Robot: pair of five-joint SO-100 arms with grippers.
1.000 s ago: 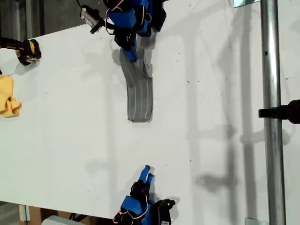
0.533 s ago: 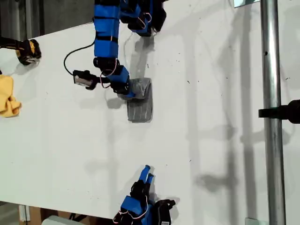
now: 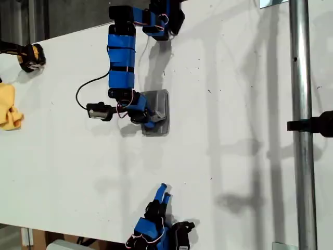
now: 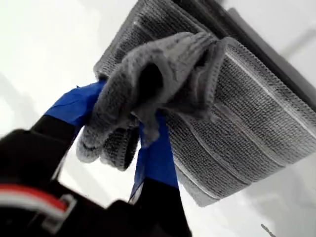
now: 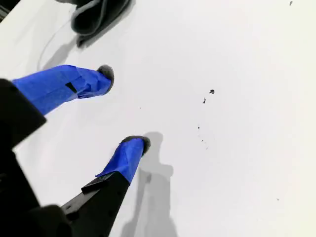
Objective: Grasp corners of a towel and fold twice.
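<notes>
My first gripper (image 4: pixel 133 131) is squeezing a bunched bit of the towel (image 4: pixel 237 123) between its blue fingers (image 4: pixel 155 158). In the exterior view, this gripper (image 3: pixel 148 121) is sitting at the lower left edge of the towel (image 3: pixel 158 112), a little above the middle of the frame.

I think this is the second fold, and it is almost finished. To do it well, the held edge should be going down flat and lining up with the edge under it. Then the fingers should be opening slowly, so the soft cloth is not springing back or sticking to the tape. Lifting straight up should keep the stack neat.

My second gripper (image 5: pixel 116 111) is hanging wide open with nothing in it, over the bare white table (image 5: pixel 237 163). In the exterior view it (image 3: pixel 163 191) is resting near the bottom middle of the frame, well apart from the towel.

The towel is looking like a small, thick, grey pad with thin pale stripes. It is knitted and soft. The pinched part is lumpy and rolled, so I cannot tell which corner it is.
</notes>
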